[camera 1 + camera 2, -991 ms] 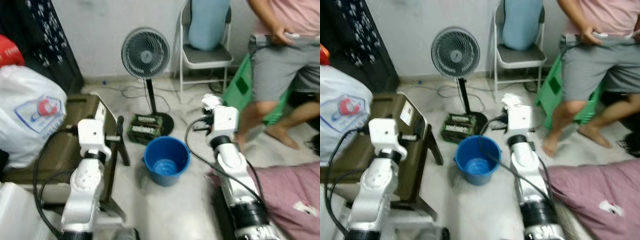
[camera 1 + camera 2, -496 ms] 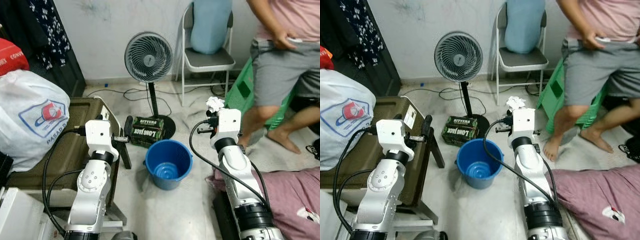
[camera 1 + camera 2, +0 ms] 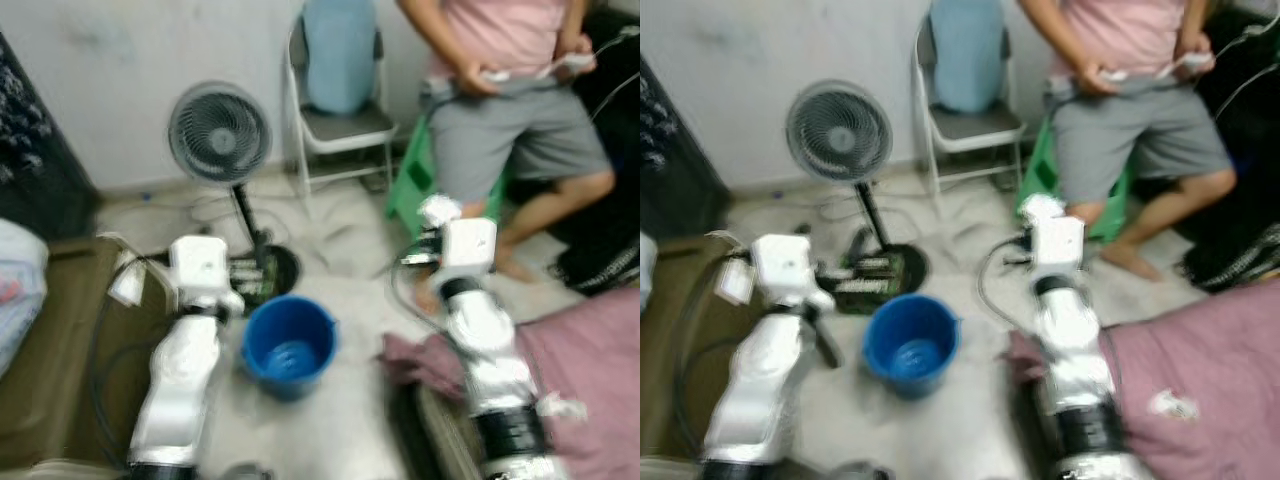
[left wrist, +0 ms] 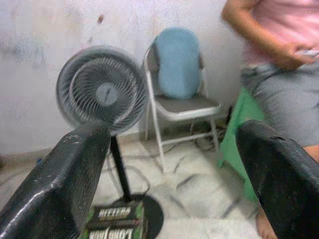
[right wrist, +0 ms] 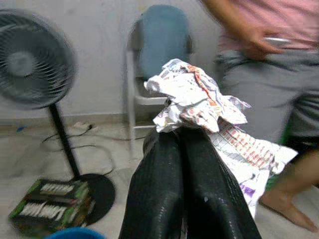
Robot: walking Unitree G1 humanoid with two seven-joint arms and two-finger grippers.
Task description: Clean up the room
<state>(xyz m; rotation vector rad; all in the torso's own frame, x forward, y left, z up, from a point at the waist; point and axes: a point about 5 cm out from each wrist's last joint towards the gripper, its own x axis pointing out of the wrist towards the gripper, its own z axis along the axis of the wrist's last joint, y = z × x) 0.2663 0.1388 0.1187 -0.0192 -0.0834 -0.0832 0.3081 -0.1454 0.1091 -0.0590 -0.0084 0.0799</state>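
Note:
My right gripper (image 5: 182, 132) is shut on a crumpled wad of printed paper (image 5: 199, 99), held up in front of me at about waist height. In the left eye view the same paper (image 3: 438, 210) pokes out above the right wrist block. A blue bucket (image 3: 288, 345) stands on the floor between my two arms, down and to the left of the paper, with nothing in it that I can make out. My left gripper (image 4: 172, 132) is open with nothing between its fingers and points towards the fan and the chair.
A standing fan (image 3: 220, 135) and a folding chair (image 3: 340, 110) are by the back wall. A person (image 3: 510, 100) in grey shorts stands at the right by a green stool (image 3: 412, 190). A pink cloth (image 3: 580, 370) lies at my right, an olive case (image 3: 50, 340) at my left.
The whole picture has swung to the left and is blurred, so the camera has turned. The right gripper still holds the paper, and the left stays open.

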